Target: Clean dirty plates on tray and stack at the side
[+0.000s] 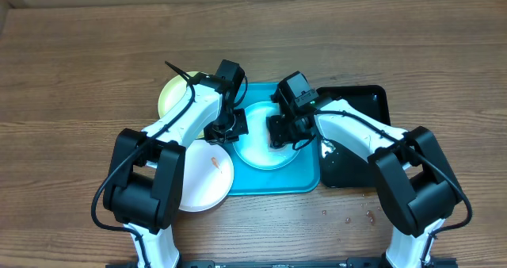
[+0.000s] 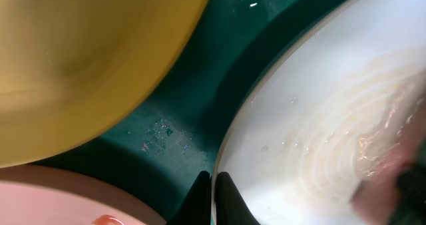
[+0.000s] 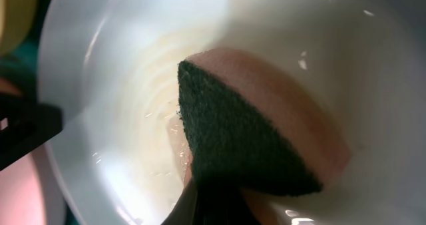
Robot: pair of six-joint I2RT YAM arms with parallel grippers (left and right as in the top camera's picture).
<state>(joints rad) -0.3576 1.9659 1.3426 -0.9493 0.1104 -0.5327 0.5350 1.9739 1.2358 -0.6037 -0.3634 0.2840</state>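
A light cyan plate (image 1: pixel 264 145) lies on the bright cyan-blue tray (image 1: pixel 277 182). My left gripper (image 1: pixel 230 131) is shut on its left rim; in the left wrist view the fingertips (image 2: pixel 214 185) pinch the rim of the plate (image 2: pixel 313 118), one finger on each side. My right gripper (image 1: pixel 283 133) is shut on a sponge (image 3: pixel 253 138), pink with a dark green scouring face, pressed into the wet plate (image 3: pixel 126 85). A pale yellow-green plate (image 1: pixel 174 93) sits at the tray's upper left. A white plate (image 1: pixel 202 181) with an orange smear (image 1: pixel 216 163) overlaps the tray's left edge.
A glossy black tray (image 1: pixel 360 101) lies right of the blue tray, under my right arm. A few small drops (image 1: pixel 348 218) dot the wooden table in front of it. The left arm reaches in over the plates at the left, the right arm across the black tray's middle.
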